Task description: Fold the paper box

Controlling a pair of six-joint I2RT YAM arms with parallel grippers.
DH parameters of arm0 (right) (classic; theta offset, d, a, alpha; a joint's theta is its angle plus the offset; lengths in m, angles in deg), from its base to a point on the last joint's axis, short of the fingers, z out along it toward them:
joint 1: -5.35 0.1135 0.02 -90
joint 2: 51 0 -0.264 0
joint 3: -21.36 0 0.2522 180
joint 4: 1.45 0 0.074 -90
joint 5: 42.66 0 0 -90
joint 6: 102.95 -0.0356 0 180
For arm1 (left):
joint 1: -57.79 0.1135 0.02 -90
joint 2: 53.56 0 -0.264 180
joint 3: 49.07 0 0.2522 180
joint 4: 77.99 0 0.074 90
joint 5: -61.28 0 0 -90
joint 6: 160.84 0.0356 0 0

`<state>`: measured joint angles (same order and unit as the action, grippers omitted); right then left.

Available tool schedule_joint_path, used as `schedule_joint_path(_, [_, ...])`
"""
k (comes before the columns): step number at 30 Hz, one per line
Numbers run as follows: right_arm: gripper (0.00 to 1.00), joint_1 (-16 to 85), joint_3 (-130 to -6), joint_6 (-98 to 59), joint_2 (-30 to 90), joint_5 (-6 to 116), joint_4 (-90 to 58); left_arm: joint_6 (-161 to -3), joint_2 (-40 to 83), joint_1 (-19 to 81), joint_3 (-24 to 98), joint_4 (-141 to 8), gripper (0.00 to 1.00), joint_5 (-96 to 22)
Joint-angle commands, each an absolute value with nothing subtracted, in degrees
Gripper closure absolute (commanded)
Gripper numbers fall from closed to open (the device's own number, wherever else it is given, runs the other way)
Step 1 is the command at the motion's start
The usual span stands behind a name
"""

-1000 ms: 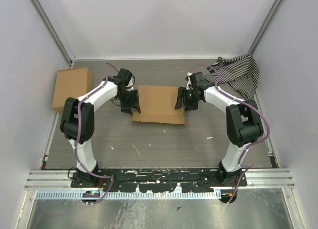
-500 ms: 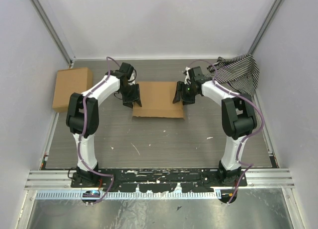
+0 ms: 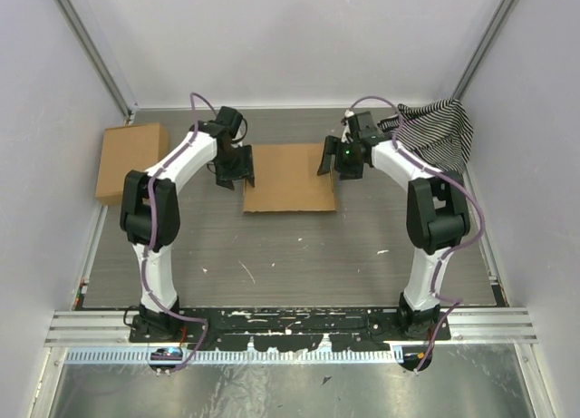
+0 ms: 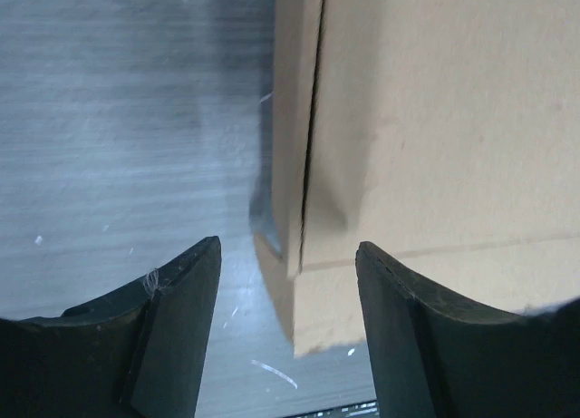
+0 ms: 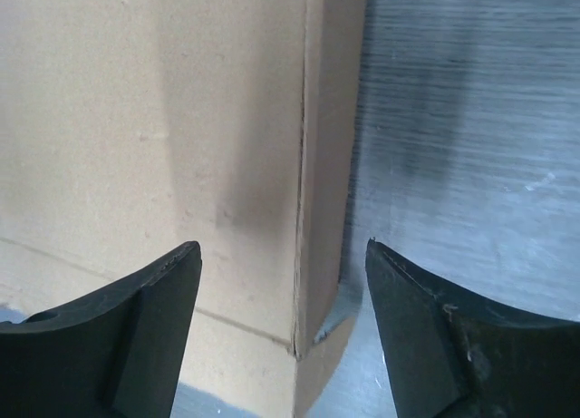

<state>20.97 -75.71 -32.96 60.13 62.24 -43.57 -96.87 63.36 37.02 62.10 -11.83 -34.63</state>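
Observation:
The paper box (image 3: 288, 178) is plain brown cardboard, lying closed and shallow on the grey table in the middle of the top view. My left gripper (image 3: 236, 168) is open at its left edge; in the left wrist view the box's left side (image 4: 426, 137) shows between my open fingers (image 4: 177, 318). My right gripper (image 3: 335, 161) is open at the box's right edge; in the right wrist view the box's right side wall (image 5: 322, 164) stands between my open fingers (image 5: 136, 336). Neither gripper holds anything.
A slightly larger ready-formed brown box (image 3: 132, 160) sits at the far left by the wall. A black-and-white striped cloth (image 3: 435, 132) lies in the far right corner. Walls close in the table on three sides.
Both grippers have moved toward the back of the table along the box's sides. The box now lies a little farther back and squarer than a second ago.

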Motion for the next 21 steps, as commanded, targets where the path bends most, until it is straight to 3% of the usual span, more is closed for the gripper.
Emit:
schedule_joint_path(1, [0.21, 19.89, -73.07, -31.38, 49.92, 63.70, -43.13, -96.47, 51.87, 38.33, 57.22, -11.89, 0.32, -32.59])
schedule_joint_path(9, [0.25, 21.68, -54.01, -30.79, 39.79, 69.81, -35.86, -101.52, 39.26, 37.69, 33.82, -27.92, 0.37, -42.16])
schedule_joint_path(21, [0.30, 23.10, -49.01, -31.06, 36.90, 66.02, -32.86, -102.49, 40.35, 34.94, 31.73, -32.24, 0.38, -40.25])
